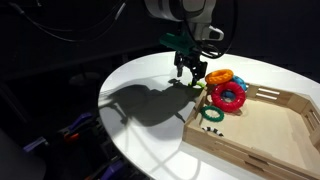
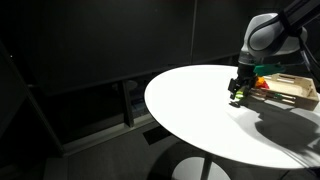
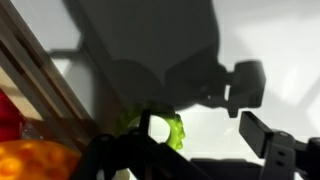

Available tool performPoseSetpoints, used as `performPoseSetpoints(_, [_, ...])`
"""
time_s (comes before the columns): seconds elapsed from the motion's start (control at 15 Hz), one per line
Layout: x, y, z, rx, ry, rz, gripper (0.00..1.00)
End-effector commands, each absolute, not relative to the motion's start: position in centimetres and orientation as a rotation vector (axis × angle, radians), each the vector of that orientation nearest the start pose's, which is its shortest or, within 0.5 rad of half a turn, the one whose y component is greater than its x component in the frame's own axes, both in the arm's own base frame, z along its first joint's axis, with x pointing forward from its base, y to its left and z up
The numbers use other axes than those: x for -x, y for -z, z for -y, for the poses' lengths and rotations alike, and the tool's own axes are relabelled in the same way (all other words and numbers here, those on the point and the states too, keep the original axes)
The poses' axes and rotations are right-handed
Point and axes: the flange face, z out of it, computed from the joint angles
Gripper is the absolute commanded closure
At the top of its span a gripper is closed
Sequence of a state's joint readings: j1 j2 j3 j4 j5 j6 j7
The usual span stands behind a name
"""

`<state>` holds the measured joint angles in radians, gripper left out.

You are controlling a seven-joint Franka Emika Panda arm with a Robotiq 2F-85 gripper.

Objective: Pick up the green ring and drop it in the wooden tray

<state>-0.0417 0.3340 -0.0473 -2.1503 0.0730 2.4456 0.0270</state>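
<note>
Grasp step: the gripper [image 1: 189,72] hangs low over the table [image 2: 190,110] at the green ring [image 3: 168,130], just left of the wooden tray [image 1: 240,150]; it is open and does not grip yet, and we judge closing on the ring next.

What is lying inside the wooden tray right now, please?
In the wooden tray lie a red ring, an orange ring and a darker green ring. The tray floor beneath the piled rings is covered. The light green ring is outside it.
</note>
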Motion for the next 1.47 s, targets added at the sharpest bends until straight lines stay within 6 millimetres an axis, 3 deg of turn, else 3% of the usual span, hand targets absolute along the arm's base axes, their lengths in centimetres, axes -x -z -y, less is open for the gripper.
performPoseSetpoints(0.0, [-56.7,-24.4,4.8,3.114,-0.022,-0.247,0.06])
performPoseSetpoints(0.2, [-57.0,-24.4,4.9,3.123,-0.003,-0.249,0.00])
performPoseSetpoints(0.6, [-57.4,-23.9,4.8,3.135,0.039,-0.230,0.03])
performPoseSetpoints(0.67, [-57.4,-23.8,4.7,3.139,0.042,-0.224,0.08])
performPoseSetpoints(0.93, [-57.5,-23.5,4.5,3.153,0.060,-0.198,0.49])
performPoseSetpoints(1.07, [-57.4,-23.4,4.4,3.154,0.063,-0.194,0.65])
performPoseSetpoints(1.33, [-57.2,-24.5,4.9,3.147,0.069,-0.187,0.95])
performPoseSetpoints(1.4, [-57.1,-24.9,4.8,3.145,0.070,-0.188,0.97])
